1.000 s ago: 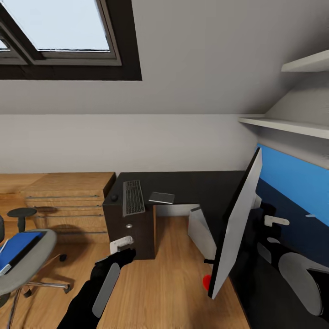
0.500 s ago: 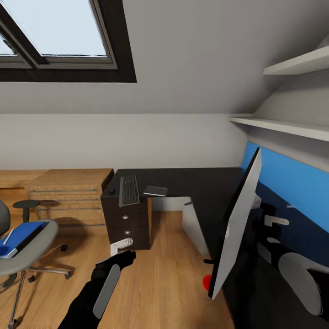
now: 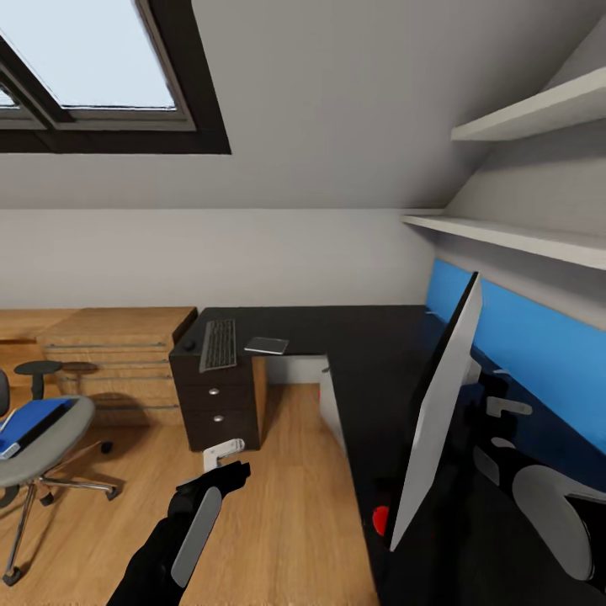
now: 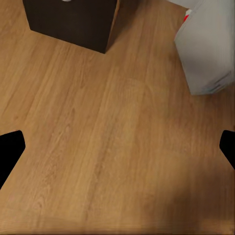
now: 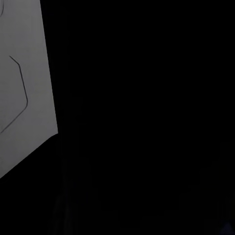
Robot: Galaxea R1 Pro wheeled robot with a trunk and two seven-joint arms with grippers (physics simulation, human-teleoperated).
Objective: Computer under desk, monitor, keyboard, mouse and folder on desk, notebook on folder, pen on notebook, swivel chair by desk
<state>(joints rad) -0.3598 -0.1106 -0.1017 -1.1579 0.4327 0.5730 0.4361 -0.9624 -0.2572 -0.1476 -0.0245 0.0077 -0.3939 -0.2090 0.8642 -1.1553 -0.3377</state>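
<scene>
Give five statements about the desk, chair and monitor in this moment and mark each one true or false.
1. The keyboard lies on the desk. True.
2. The folder is on the desk. False: it lies on the chair seat.
3. The monitor lies flat on the floor. False: it stands over the desk, seen edge-on.
4. The left gripper holds the mouse. False: it is open over bare floor.
5. The computer stands on the floor. True.
</scene>
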